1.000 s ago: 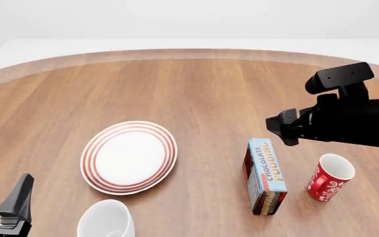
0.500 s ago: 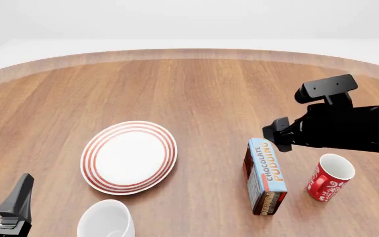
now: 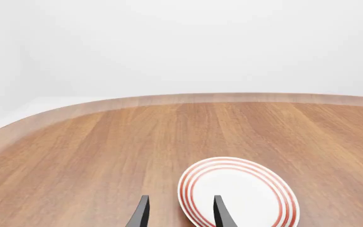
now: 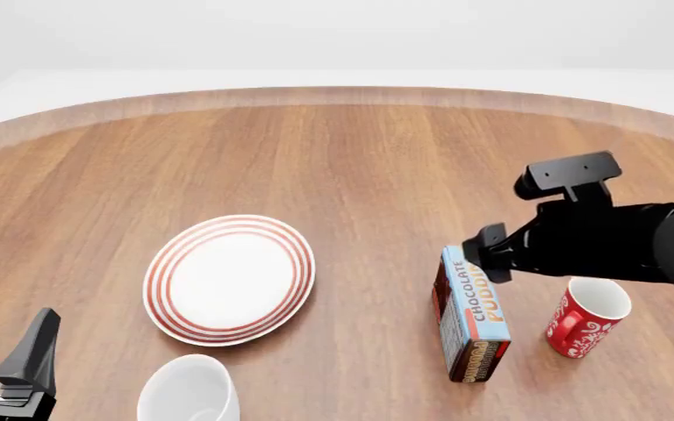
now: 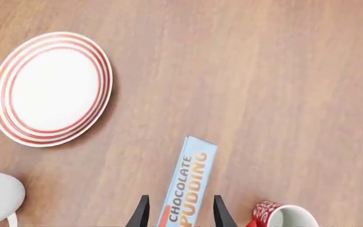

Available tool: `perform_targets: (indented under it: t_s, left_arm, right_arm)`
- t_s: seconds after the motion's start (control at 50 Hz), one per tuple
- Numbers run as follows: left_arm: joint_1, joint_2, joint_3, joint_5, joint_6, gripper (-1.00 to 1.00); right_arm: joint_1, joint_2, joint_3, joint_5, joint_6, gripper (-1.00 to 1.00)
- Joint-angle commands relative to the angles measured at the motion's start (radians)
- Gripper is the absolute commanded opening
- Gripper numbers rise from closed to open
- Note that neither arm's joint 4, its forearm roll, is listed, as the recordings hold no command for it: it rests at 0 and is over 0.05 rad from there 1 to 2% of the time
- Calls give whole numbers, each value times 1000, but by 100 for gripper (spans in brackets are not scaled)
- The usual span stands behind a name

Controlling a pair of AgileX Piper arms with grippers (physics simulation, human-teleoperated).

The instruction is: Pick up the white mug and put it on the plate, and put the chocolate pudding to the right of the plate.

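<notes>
Right gripper [image 4: 487, 250] lower, nearer pudding box [image 4: 470, 312].

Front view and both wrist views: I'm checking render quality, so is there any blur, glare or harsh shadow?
Front view: sharp, even light, only a faint shadow beside the chocolate pudding. Right wrist view: crisp, soft shadow along the plate rim, no glare. Left wrist view: table in focus, blank white backdrop.

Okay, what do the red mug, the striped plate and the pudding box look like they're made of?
The red mug looks like glazed ceramic: smooth red outside with white swirls, white inside. The plate also looks ceramic, glossy white with red rings. The pudding box seems printed cardboard, with flat faces and sharp edges. These are simulator renders, so the materials are only guesses.
</notes>
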Motion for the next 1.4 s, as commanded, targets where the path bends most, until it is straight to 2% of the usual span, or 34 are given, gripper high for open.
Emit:
perform_targets:
  t_s: [0.02, 0.12, 0.18, 0.26, 0.28, 0.32, 0.34, 0.44, 0.48, 0.62, 0.72, 0.74, 0.78, 0.8, 0.88, 0.92, 0.96, 0.98, 1.12, 1.22, 1.4]
  left_arm:
    - [0, 0, 0, 0, 0, 100]
    - [0, 0, 0, 0, 0, 100]
    - [0, 0, 0, 0, 0, 100]
    - [0, 0, 0, 0, 0, 100]
    - [0, 0, 0, 0, 0, 100]
    - [0, 0, 0, 0, 0, 100]
    - [0, 0, 0, 0, 0, 100]
    - [0, 0, 0, 0, 0, 100]
    - [0, 0, 0, 0, 0, 100]
    - [0, 0, 0, 0, 0, 100]
    - [0, 0, 0, 0, 0, 100]
    - [0, 0, 0, 0, 0, 100]
    - [0, 0, 0, 0, 0, 100]
    - [0, 0, 0, 0, 0, 100]
    - [0, 0, 0, 0, 0, 100]
    - [0, 0, 0, 0, 0, 100]
    - [0, 0, 0, 0, 0, 100]
    - [0, 0, 0, 0, 0, 100]
    - [0, 0, 0, 0, 0, 100]
    - [0, 0, 0, 0, 0, 100]
    - [0, 0, 0, 0, 0, 100]
  right_arm:
    - [11, 18, 32, -24, 22, 100]
    - [9, 25, 37, -32, 23, 100]
    - [18, 39, 40, -36, 48, 100]
    - [8, 45, 31, -30, 38, 100]
    - [11, 51, 30, -28, 58, 100]
    - [8, 55, 29, -29, 51, 100]
    - [14, 63, 30, -30, 80, 100]
    - [4, 80, 9, -16, 75, 100]
    - [10, 85, 2, -8, 91, 100]
    - [-5, 97, -9, -1, 76, 100]
    - [-4, 107, -15, 2, 92, 100]
    - [-10, 108, -17, 4, 76, 100]
    - [-12, 110, -19, 8, 94, 100]
    - [-16, 109, -19, 9, 79, 100]
    - [-24, 116, -15, 6, 89, 100]
    - [-27, 120, -15, 4, 73, 100]
    - [-26, 125, -15, 3, 90, 100]
    - [-31, 128, -18, 3, 69, 100]
    - [-41, 156, -13, -16, 62, 100]
    - [-34, 176, -9, -28, 81, 100]
    - [-33, 214, 5, -58, 83, 100]
